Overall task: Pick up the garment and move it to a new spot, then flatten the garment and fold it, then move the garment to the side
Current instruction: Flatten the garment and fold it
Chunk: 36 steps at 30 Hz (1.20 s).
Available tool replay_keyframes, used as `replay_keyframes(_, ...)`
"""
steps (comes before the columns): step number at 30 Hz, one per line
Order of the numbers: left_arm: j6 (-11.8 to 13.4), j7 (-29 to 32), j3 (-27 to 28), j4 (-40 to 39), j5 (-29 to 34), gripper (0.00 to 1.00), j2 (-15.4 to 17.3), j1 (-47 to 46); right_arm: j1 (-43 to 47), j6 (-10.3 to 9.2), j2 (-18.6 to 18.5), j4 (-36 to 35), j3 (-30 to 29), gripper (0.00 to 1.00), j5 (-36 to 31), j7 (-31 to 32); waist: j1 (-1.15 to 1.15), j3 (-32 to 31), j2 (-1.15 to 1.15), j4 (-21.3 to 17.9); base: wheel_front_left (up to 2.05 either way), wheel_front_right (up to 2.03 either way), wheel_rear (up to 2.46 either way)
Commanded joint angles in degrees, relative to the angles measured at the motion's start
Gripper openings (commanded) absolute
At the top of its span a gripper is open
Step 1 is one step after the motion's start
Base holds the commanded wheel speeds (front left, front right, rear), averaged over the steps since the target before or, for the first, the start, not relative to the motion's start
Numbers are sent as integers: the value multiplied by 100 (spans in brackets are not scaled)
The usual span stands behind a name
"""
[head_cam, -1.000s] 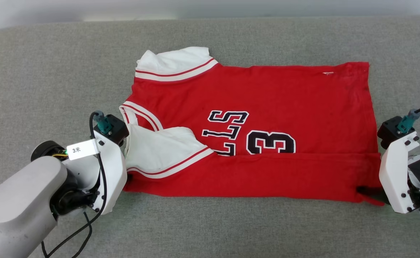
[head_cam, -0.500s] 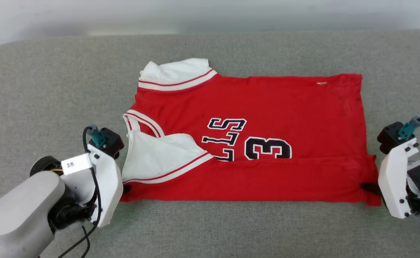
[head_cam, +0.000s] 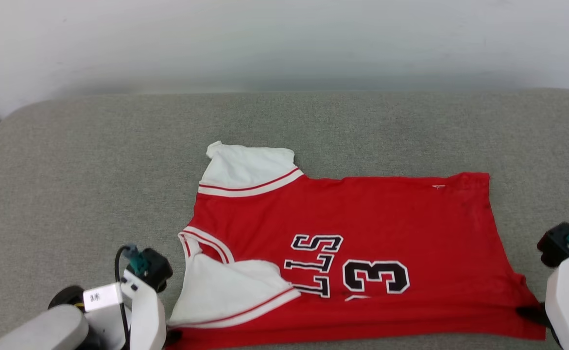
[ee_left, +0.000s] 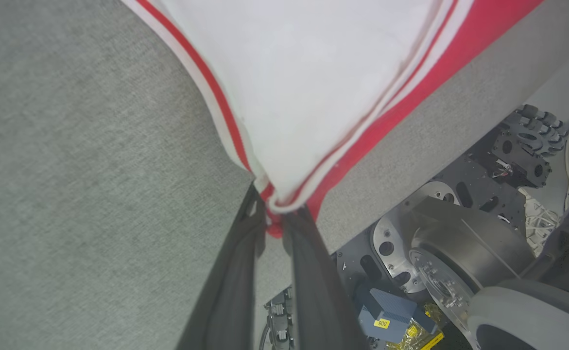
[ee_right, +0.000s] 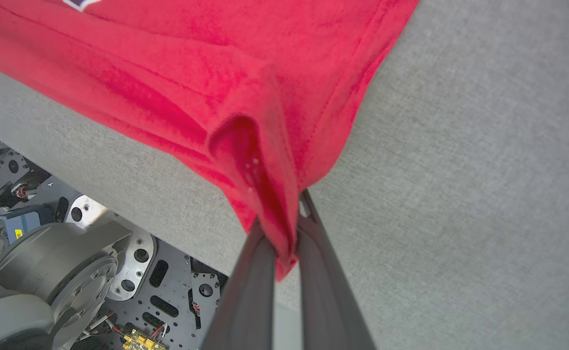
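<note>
Where claw point(ee_right: 282, 214) pinches, garment point(ee_right: 192, 63) seemingly bunches.

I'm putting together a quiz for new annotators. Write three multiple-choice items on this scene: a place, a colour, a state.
1. Where does the right gripper grip the garment? A. collar B. near corner away from the collar C. far sleeve
2. What colour are the sleeves? A. white B. blue C. black
3. How is the left gripper? A. wide open B. shut on nothing C. shut on the garment
Answers: 1 B, the head view shows it at that red corner; 2 A, both are white with red stripe trim; 3 C, the left wrist view shows fabric pinched in it.
</note>
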Motion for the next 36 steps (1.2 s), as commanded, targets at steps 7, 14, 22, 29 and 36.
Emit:
replay_keyframes(7, 212, -118, -101, 70, -30, 0, 32, 383, 389, -6, 174, 242, 50, 0, -169, -89, 0, 214, 0, -74, 0, 0, 0)
replay_keyframes(14, 229, -387, 12, 186, 77, 100, -10, 269, 374, -5, 500, 453, -97, 100, -277, -447, 0, 204, 0, -73, 0, 0, 0)
replay_keyframes(22, 394, -793, 492, -189, 154, 100, 347, -77, 337, -5, 543, 68, -640, 100, -692, -1590, 0, 20, 0, -106, 0, 0, 0)
replay_keyframes(29, 732, -1351, 977, -91, 724, 100, 361, -805, 475, -5, 1113, -73, -1698, 100, -1689, -3044, 0, 246, 0, -270, 0, 0, 0)
replay_keyframes(36, 680, -1115, 1238, 334, 878, 100, 139, -1798, 873, -5, 2031, -603, -2862, 100, -2861, -3851, 0, 725, 0, -558, 0, 0, 0)
